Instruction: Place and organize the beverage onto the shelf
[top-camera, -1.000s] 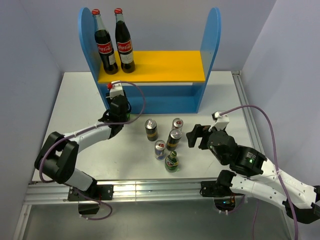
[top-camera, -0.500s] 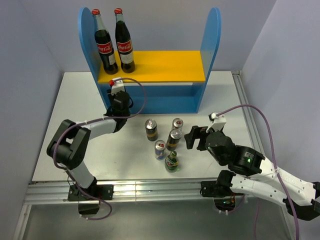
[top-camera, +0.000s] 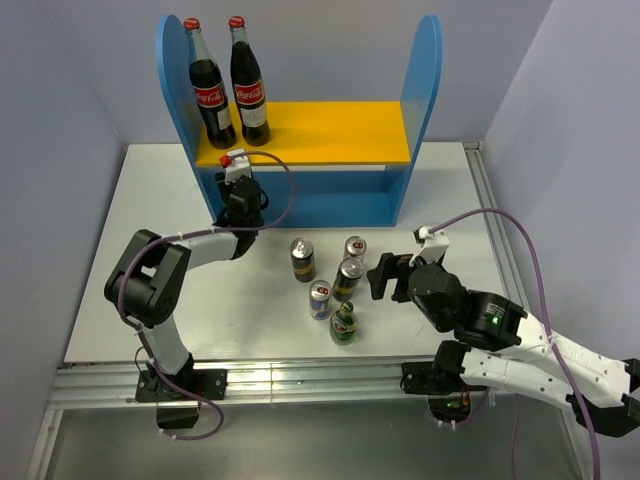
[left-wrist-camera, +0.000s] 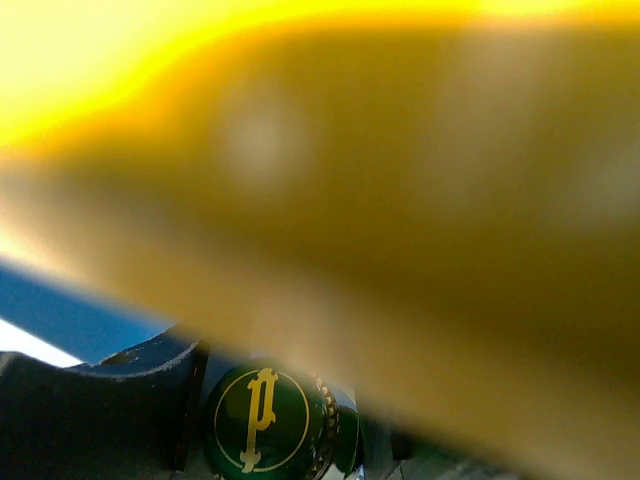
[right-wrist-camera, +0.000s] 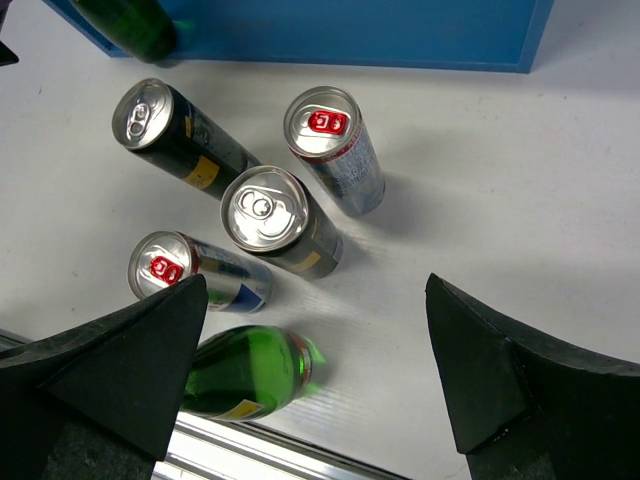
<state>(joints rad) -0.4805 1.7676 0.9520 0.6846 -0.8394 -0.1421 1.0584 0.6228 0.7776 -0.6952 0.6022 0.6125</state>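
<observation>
Upper left, overhead view: left gripper (top-camera: 240, 196), clamped on a green bottle (left-wrist-camera: 262, 422), reaches into the lower tier of the shelf (top-camera: 340, 135) — placing step; next, probably, stand it down and release. Mid-frame, right gripper (top-camera: 388, 275) gapes empty beside five drinks (top-camera: 347, 277).

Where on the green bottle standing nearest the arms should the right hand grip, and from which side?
Probably its round body below the shoulder, coming from the right: the green bottle stands upright, and the slim can and tall dark can crowd its left and far sides. The right hand is open.
</observation>
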